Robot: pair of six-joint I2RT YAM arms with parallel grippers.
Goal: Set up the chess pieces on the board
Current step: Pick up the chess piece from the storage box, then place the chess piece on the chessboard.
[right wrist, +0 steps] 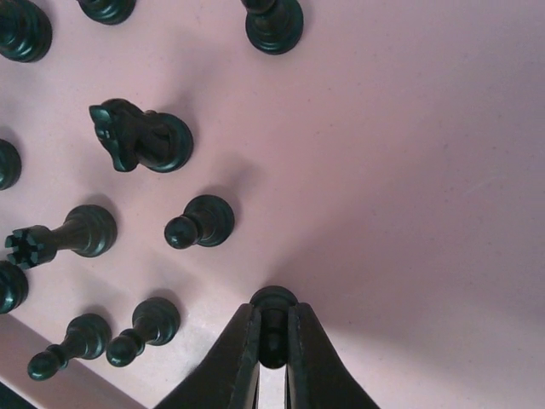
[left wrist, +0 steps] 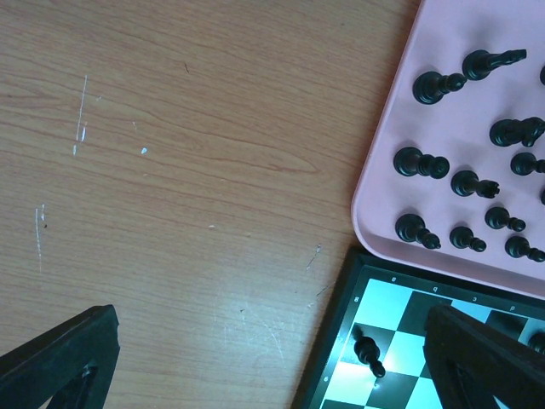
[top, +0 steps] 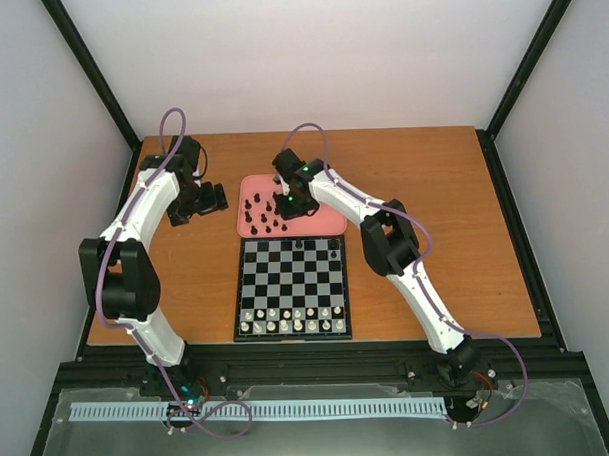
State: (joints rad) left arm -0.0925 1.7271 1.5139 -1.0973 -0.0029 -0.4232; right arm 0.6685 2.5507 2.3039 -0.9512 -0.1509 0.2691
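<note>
One piece (right wrist: 274, 299), perhaps a pawn, sits pinched in right gripper (right wrist: 272, 322).

I read the top view as a clock face centred on the board (top: 292, 288). The board lies on the table (top: 435, 233), toward its near edge. The tray (top: 324, 225) lies at 12 o'clock, just beside the board's far edge. The chess pieces (top: 261, 211) stand in the tray's 9 o'clock half. Two of them stand on the board's far rank. The opposing set (top: 293, 319) fills the two ranks at 6 o'clock. The right gripper (right wrist: 272, 345) sits over the tray at 3 o'clock of the cluster, with one piece between its fingers. The left gripper (top: 211, 199) hangs over the table at 9 o'clock of the tray.
</note>
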